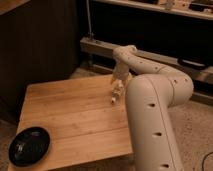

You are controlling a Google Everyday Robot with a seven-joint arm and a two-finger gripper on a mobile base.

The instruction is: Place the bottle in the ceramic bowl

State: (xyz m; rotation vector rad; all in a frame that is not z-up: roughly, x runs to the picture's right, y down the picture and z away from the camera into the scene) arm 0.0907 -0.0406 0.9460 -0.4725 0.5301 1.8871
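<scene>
The small whitish bottle with a tan band is below my gripper, which is part open. Both are at the far right part of the wooden table, and the bottle is on the tabletop. The black ceramic bowl sits at the table's near left corner, far from the gripper and with nothing visible inside it. My white arm reaches in from the right and bends down to the gripper.
My arm's thick white lower segment fills the right foreground beside the table's right edge. A dark wall panel stands behind the table on the left. A grey rail and shelving run along the back.
</scene>
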